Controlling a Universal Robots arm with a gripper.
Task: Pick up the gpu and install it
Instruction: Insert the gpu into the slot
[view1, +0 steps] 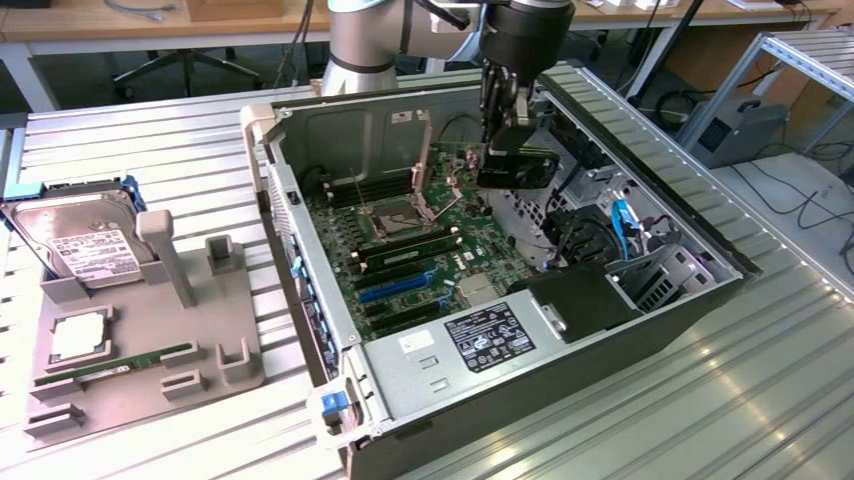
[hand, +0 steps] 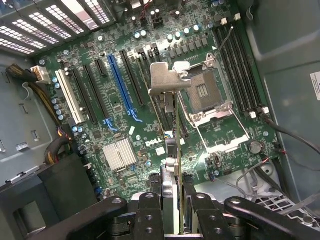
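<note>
Ribbed metal bench (view1: 747, 400), desks and cables at the far side. Open computer case (view1: 694, 310) at middle; grey holder (view1: 160, 330) with hard drive (view1: 80, 245) at the exterior view's left. Fingers (hand: 172, 210) clamped on the graphics card (view1: 518, 168), held edge-on above the motherboard (hand: 125, 100), clear of case walls.

An open computer case (view1: 667, 330) lies on the slatted metal counter (view1: 747, 400), its motherboard (hand: 150, 100) exposed with a blue slot (hand: 120, 85), an empty CPU socket (hand: 205, 92) and a silver heatsink (hand: 119, 154). At the exterior view's left, a grey holder tray (view1: 120, 390) carries a hard drive (view1: 80, 240) and a RAM stick (view1: 127, 362).
</note>
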